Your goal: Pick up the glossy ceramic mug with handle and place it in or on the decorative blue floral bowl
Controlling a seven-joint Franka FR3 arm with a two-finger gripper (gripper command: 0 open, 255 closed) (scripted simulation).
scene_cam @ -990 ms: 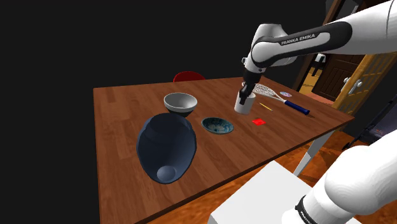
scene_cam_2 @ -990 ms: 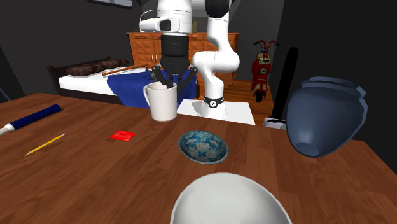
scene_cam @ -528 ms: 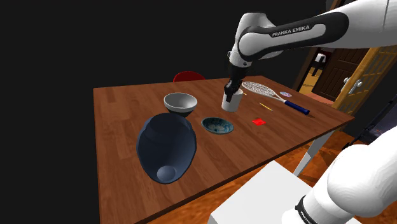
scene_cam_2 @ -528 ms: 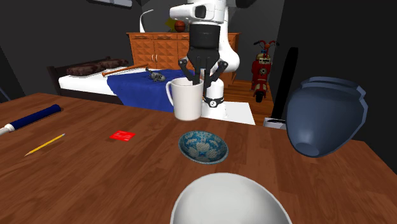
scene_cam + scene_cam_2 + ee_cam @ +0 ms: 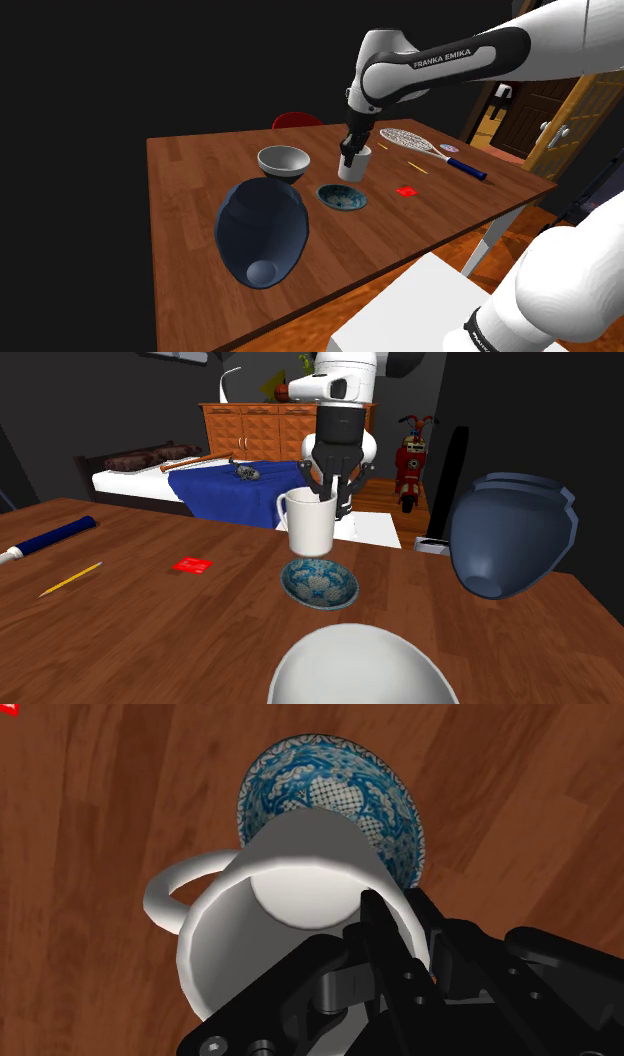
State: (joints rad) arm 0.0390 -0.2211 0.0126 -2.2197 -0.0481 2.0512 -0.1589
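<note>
A plain white mug (image 5: 354, 167) with a loop handle hangs upright in the air, and my black gripper (image 5: 348, 152) is shut on its rim, one finger inside and one outside. Just under the mug, the small blue floral bowl (image 5: 342, 198) sits on the wooden table. In the second exterior view the mug (image 5: 311, 524) hovers directly over the bowl (image 5: 319, 584), with the gripper (image 5: 333, 502) coming down from above. Past the held mug (image 5: 290, 894) in the wrist view, the bowl (image 5: 385, 799) is partly hidden by it. The gripper (image 5: 378, 926) clasps the mug wall.
A large dark blue vase (image 5: 262, 230) lies on its side beside the bowl. A white bowl (image 5: 284, 160) stands behind it. A red card (image 5: 405, 190), a pencil (image 5: 70, 579) and a blue-handled racket (image 5: 425, 147) lie toward the shoulder view's right.
The arm has carried the mug across the table, leftward in the shoulder view, from beside the racket to right above the blue bowl. The grip has stayed shut.
</note>
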